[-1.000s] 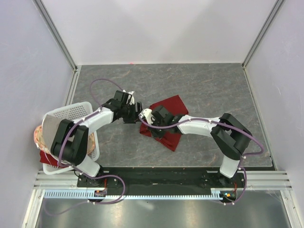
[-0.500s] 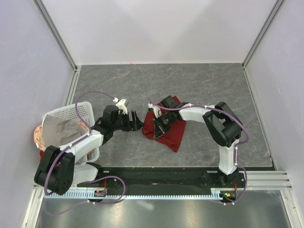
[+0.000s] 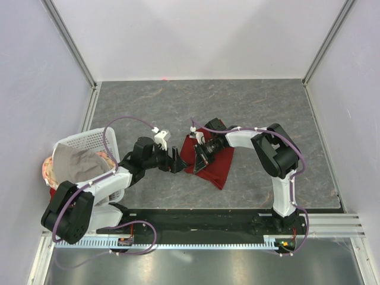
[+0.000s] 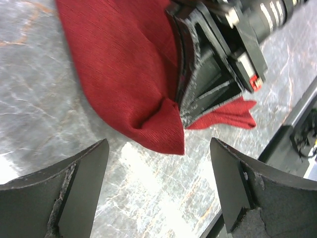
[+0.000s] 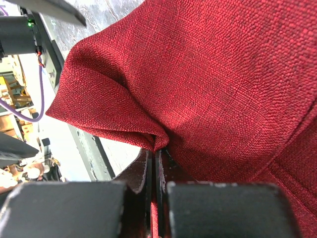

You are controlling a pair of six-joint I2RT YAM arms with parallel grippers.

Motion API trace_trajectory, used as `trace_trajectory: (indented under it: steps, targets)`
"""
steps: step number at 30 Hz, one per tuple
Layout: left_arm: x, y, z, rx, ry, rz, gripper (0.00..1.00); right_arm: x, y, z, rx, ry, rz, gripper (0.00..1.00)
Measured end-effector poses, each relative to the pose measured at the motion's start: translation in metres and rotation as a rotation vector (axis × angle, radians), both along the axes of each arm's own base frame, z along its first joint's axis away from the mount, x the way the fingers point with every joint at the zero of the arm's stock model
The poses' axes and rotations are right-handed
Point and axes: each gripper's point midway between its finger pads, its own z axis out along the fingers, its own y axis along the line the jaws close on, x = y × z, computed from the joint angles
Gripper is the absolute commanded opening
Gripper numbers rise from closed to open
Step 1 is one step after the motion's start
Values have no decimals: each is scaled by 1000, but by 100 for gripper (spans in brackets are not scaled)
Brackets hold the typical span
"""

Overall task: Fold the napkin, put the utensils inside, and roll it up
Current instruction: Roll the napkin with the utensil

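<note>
One fold of the napkin point(image 5: 213, 74) is pinched in the closed right gripper point(image 5: 154, 161), while the left gripper point(image 4: 158, 151) gapes wide, holding nothing, just beside its corner.

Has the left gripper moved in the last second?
Yes. The left gripper has drawn back toward the black base rail, now beside the napkin, at its left edge.

My left arm point(image 3: 110, 177) stretches low and forward, with the left gripper point(image 3: 176, 159) pointing right, fingers point(image 4: 81, 183) spread wide and nothing between them. My right arm point(image 3: 244, 138) doubles back at the elbow, and the right gripper point(image 3: 200, 156) faces left, pinched tight on a fold of the napkin point(image 5: 198, 74).
</note>
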Motion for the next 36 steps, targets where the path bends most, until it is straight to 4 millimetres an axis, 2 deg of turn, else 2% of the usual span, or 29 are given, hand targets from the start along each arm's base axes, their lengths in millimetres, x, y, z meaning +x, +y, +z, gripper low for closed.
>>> trace_trajectory:
  steps: [10, 14, 18, 24, 31, 34, 36]
  targets:
    - [-20, -6, -20, 56, 8, -78, 89, 0, 0, 0, 0, 15, -5, 0]
    - [-24, -6, -32, 96, 35, -84, 85, 0, -1, 0, 1, 23, -9, 0]
    - [-19, -4, -38, 132, 49, -68, 83, 0, -1, -1, 3, 29, -10, 0]
    - [-5, -3, -35, 154, 19, -32, 81, 0, -1, -1, 4, 31, -10, 0]
    - [-1, -4, -44, 167, 31, -24, 75, 0, -1, -1, 8, 40, -9, 0]
    - [3, -6, -41, 155, 11, -22, 72, 0, -1, -1, 7, 42, -9, 0]
    - [7, -7, -38, 143, -8, -17, 74, 0, -2, -1, 6, 43, -10, 0]
